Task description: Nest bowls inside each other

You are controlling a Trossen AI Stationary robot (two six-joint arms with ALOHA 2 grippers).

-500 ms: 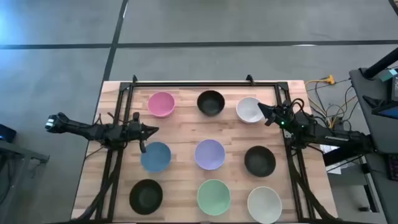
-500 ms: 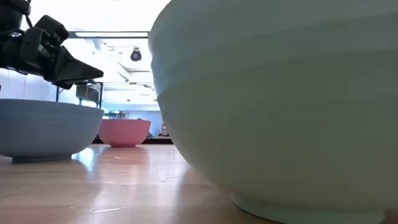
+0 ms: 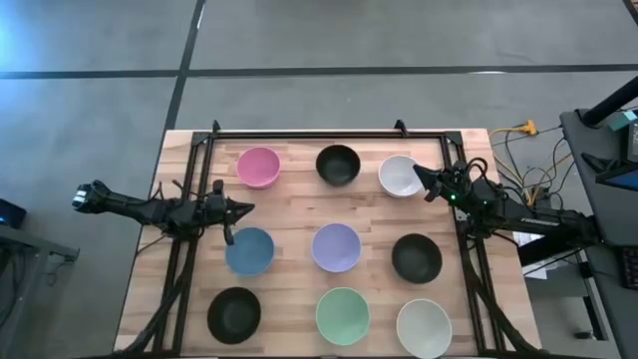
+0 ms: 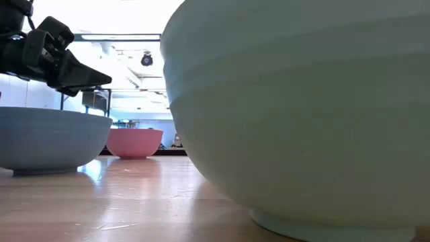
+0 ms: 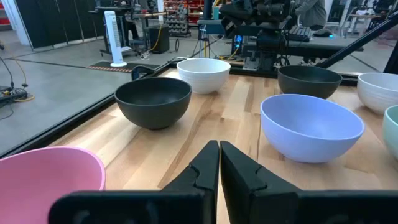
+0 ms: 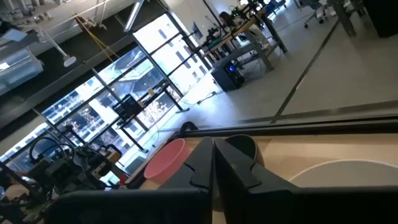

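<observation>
Since none of the nine bowls is nested yet, you are at the very start, and both arms are parked with nothing in them. Your left gripper hangs by the table's left edge with its fingers pressed together, just off the rim of the blue bowl. Your right gripper is likewise closed and empty, its tip over the rim of the white bowl at the far right corner.

The bowls lie in three rows of three, all apart from one another. Along the far edge: pink bowl, black bowl, then that white one. Across the middle: blue, lavender bowl, a second black bowl. Along the near edge: a third black bowl, mint green bowl, second white bowl.

To do the first pick well, open the fingers before you descend, and pinch one wall of the nearest bowl, one finger inside and one outside. Lift clear of its neighbours, centre it over the receiving bowl, lower it level, and release only once it is seated. These smooth rims will probably slip under a shallow grip.
</observation>
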